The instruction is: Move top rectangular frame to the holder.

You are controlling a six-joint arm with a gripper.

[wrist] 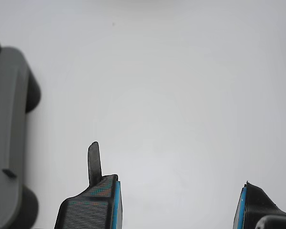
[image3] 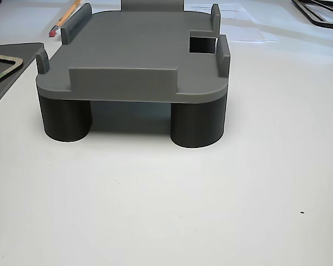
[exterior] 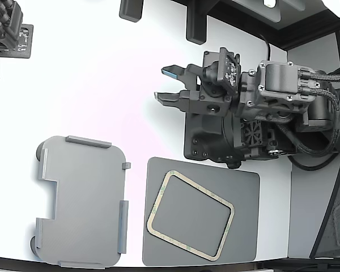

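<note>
The top rectangular frame [exterior: 201, 188] is a thin beige outline with greenish marks. It lies flat and skewed on a dark grey mat [exterior: 238, 238] at the lower middle of the exterior view; one corner [image3: 0, 66] shows in the other view. The holder [exterior: 82, 201] is a light grey tray with raised tabs and a notch. It stands on round legs [image3: 133, 55] with nothing on it, at the exterior view's left of the mat. My gripper [exterior: 165, 84] [wrist: 178, 210] is open over bare white table, beyond the mat and apart from the frame. An edge of the holder [wrist: 7, 133] shows in the wrist view.
A dark part of my arm sits just behind the mat. A second arm [exterior: 5, 34] is at the exterior view's upper left. Dark posts [exterior: 195, 22] stand at the table's far edge. A pencil [image3: 66, 16] lies behind the holder.
</note>
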